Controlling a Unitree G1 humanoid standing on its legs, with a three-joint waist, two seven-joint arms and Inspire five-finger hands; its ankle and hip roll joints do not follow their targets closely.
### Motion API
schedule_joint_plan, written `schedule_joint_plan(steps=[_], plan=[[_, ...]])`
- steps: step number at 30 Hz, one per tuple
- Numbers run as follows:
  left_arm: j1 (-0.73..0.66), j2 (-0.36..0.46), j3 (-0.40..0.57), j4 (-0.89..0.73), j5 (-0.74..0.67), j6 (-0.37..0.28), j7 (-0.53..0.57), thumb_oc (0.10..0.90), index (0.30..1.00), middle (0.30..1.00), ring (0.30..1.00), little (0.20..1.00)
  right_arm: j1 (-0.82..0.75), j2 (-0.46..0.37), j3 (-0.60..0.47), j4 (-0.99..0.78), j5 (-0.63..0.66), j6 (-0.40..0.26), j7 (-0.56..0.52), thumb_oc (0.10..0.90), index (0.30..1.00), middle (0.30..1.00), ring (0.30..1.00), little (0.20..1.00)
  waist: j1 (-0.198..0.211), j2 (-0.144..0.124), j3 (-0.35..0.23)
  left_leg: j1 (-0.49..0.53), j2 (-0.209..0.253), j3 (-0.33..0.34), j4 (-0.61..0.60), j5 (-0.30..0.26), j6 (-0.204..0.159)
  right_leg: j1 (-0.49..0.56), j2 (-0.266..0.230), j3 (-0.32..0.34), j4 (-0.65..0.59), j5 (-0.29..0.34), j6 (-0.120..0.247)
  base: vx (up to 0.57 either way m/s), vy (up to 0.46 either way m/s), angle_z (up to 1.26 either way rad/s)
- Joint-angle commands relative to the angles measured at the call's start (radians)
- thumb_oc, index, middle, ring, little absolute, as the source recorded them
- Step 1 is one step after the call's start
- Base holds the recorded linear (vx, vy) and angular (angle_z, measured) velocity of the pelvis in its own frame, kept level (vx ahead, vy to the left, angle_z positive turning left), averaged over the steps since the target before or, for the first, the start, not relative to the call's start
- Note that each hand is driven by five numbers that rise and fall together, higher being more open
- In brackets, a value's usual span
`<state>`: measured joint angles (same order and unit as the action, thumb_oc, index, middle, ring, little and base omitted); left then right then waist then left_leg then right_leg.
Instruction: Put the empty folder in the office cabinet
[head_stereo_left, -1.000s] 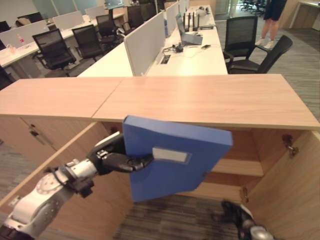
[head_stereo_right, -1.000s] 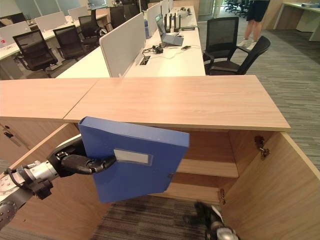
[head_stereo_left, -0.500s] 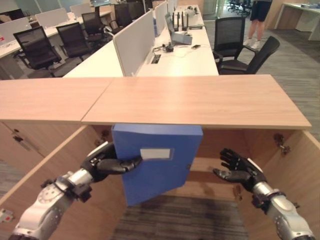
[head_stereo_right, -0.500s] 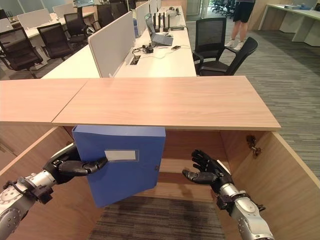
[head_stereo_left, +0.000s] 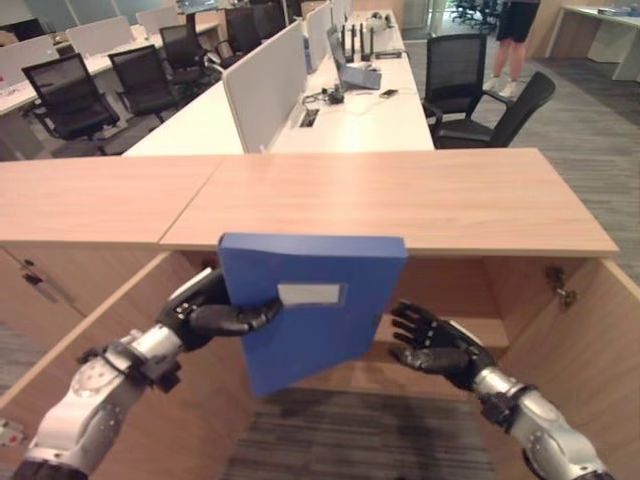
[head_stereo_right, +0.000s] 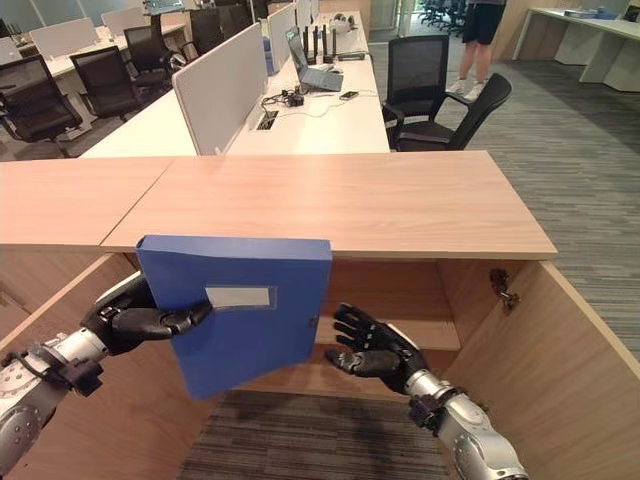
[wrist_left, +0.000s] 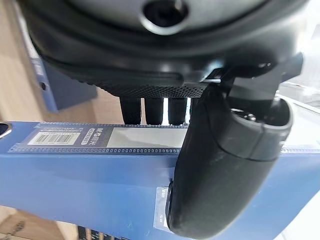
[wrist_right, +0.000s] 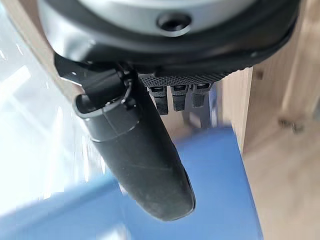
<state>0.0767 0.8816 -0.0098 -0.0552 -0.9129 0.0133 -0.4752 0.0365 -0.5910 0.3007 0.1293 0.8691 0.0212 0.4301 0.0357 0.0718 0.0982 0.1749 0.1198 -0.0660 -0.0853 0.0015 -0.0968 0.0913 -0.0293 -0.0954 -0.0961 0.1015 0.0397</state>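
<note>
between my two hands hangs the blue folder (head_stereo_left: 318, 300), in front of the open office cabinet (head_stereo_left: 470, 290) and just under its wooden top (head_stereo_left: 400, 195). my left hand (head_stereo_left: 205, 312) has it by the left edge, the thumb across the front near the white label (head_stereo_left: 312, 294) and the fingers behind. my right hand (head_stereo_left: 432, 343) is to the right of the folder, a bit lower, fingers spread and holding nothing; i cannot tell if it touches. behind the right hand i see the cabinet shelf (head_stereo_left: 500, 330).

Bright, even office light; the right wrist view is motion-blurred with glare.
</note>
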Motion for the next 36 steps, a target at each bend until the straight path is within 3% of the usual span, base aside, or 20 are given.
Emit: schedule_joint_plan(steps=[1, 17, 36], plan=[[-0.203, 0.018, 0.077, -0.056, -0.029, -0.137, -0.026, 0.4, 0.3, 0.3, 0.3, 0.3, -0.162, 0.009, -0.013, -0.098, 0.098, -0.081, 0.042, 0.8, 0.9, 0.9, 0.9, 0.9, -0.007, -0.03, -0.029, 0.019, 0.045, 0.024, -0.002, -0.046, -0.031, 0.078, -0.074, 0.014, 0.009, -0.146, 0.092, 0.0, 0.0, 0.0], [-0.23, -0.038, -0.014, -0.108, -0.026, -0.106, -0.051, 0.4, 0.3, 0.3, 0.3, 0.3, -0.245, 0.087, 0.027, -0.183, 0.095, -0.114, 0.016, 0.8, 0.9, 0.9, 0.9, 0.9, -0.005, -0.035, -0.033, 0.012, 0.041, 0.019, -0.002, -0.045, -0.025, 0.079, -0.073, 0.014, 0.009, -0.149, 0.086, 0.0, 0.0, 0.0], [-0.206, -0.11, -0.085, -0.134, -0.04, -0.059, -0.074, 0.4, 0.3, 0.3, 0.3, 0.3, -0.318, 0.113, -0.076, -0.163, 0.062, -0.179, -0.069, 0.8, 0.9, 0.9, 0.9, 0.9, 0.005, -0.043, -0.033, 0.007, 0.034, 0.01, -0.002, -0.052, -0.017, 0.085, -0.074, 0.011, 0.009, -0.149, 0.083, 0.0, -0.001, 0.01]])
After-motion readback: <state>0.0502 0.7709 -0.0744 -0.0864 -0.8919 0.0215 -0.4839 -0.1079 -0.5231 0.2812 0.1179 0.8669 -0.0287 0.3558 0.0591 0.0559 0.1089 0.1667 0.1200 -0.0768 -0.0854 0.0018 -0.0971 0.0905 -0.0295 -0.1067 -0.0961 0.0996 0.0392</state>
